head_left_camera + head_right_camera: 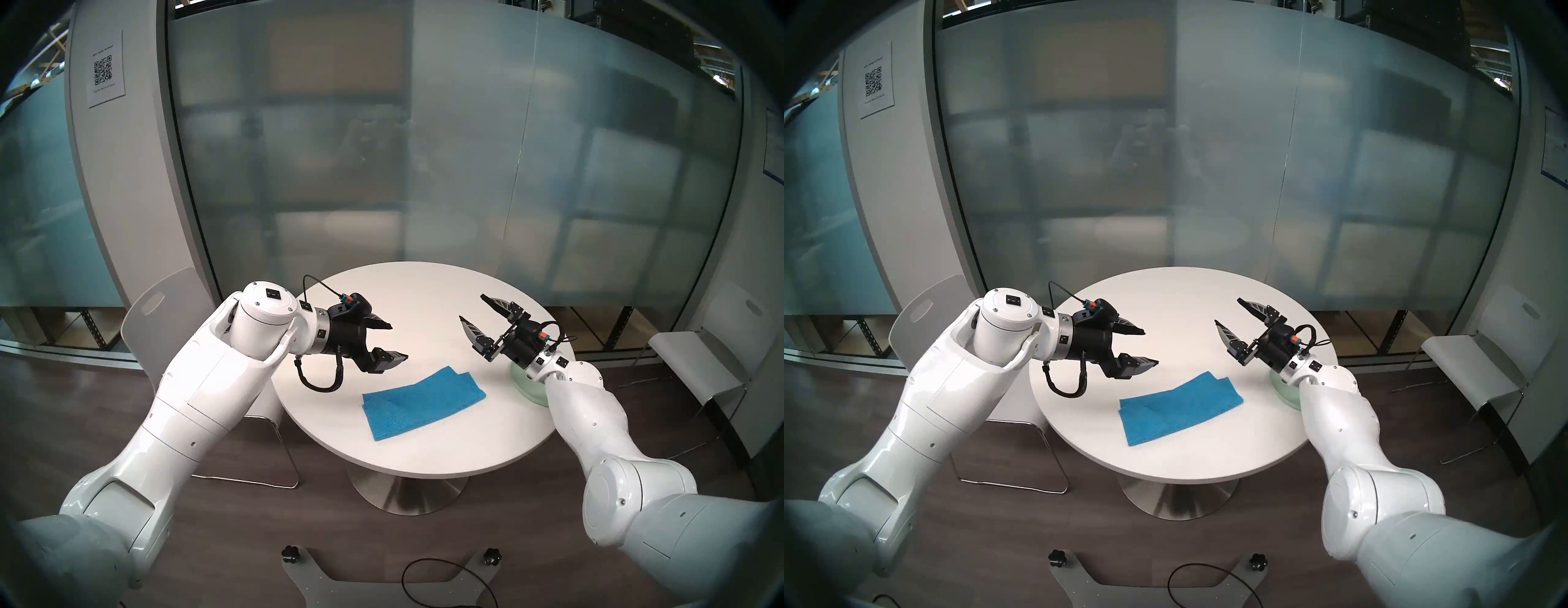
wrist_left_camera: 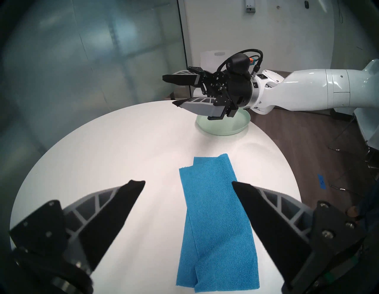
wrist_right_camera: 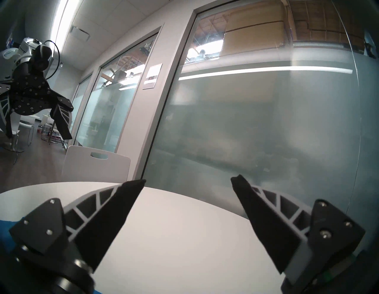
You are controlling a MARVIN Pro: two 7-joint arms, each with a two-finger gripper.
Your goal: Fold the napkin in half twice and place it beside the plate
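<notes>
Left hand (image 1: 396, 342): jaws wide, empty, above surface (image 1: 424, 450). Napkin (image 1: 422, 401): blue, folded strip (layers uneven), mid-surface, apart from plate. Right hand (image 1: 475, 308): jaws wide, empty, raised. Plate (image 1: 528, 388): mint, largely hidden behind right wrist.

No words, brands or numbers can be read. A white paper sheet (image 1: 106, 68) taped to the pale wall panel carries a black QR code with small lines of print above and below it, too blurred to read. A blue-edged white notice (image 1: 1555, 146) on the far right wall is equally illegible.
</notes>
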